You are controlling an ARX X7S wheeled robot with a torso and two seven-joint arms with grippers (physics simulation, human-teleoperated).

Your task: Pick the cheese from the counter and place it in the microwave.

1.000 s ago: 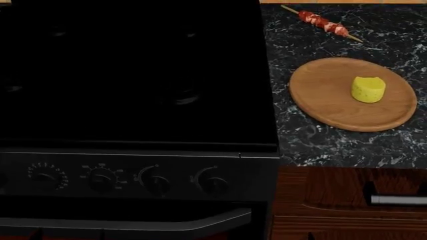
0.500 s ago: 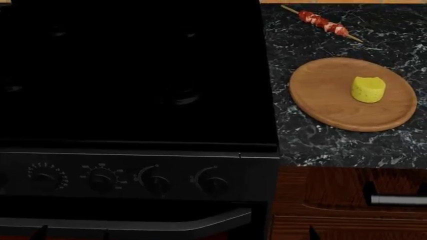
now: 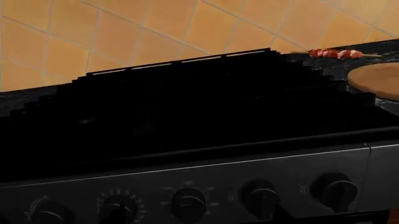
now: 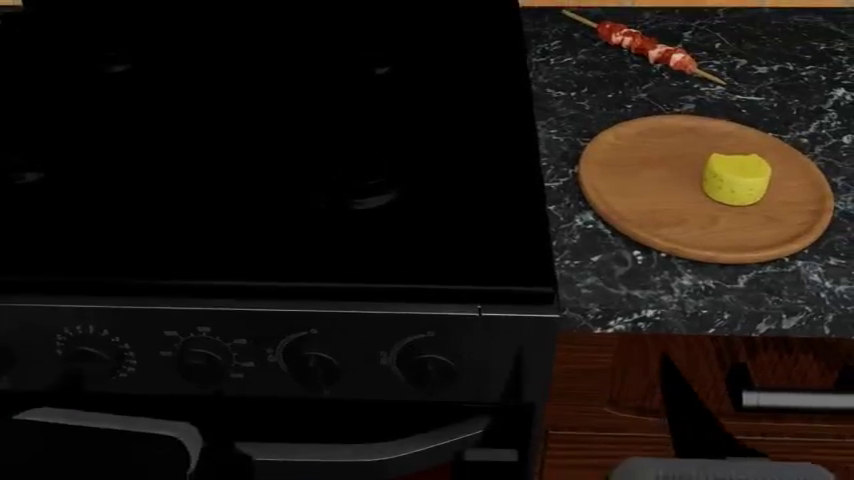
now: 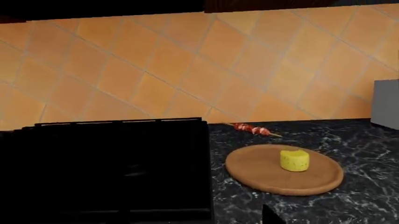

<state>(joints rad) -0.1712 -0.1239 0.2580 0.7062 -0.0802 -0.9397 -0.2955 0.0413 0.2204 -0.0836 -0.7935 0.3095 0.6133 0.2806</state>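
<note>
The cheese (image 4: 737, 178), a small pale-yellow chunk with a notched top, sits on a round wooden board (image 4: 654, 195) on the black marble counter (image 4: 641, 290). It also shows in the right wrist view (image 5: 294, 160), on the board (image 5: 262, 170). Both grippers are low at the near edge, in front of the stove and cabinet and well short of the cheese. My right gripper (image 4: 594, 385) has its dark fingers wide apart and is empty. One fingertip (image 5: 271, 215) shows in the right wrist view. My left gripper (image 4: 147, 425) is a grey body with faint dark fingers apart, empty. No microwave shows.
A matte-black stove top (image 4: 267, 150) with a row of knobs (image 4: 307, 360) fills the left. A red meat skewer (image 4: 647, 45) lies at the back of the counter. A drawer handle (image 4: 798, 400) is below the counter edge. A grey box edge (image 5: 385, 103) stands far right by the tiled wall.
Both grippers have risen into the bottom of the head view, from bare fingertips to grey bodies and long fingers. The cheese, board and skewer have not moved.
</note>
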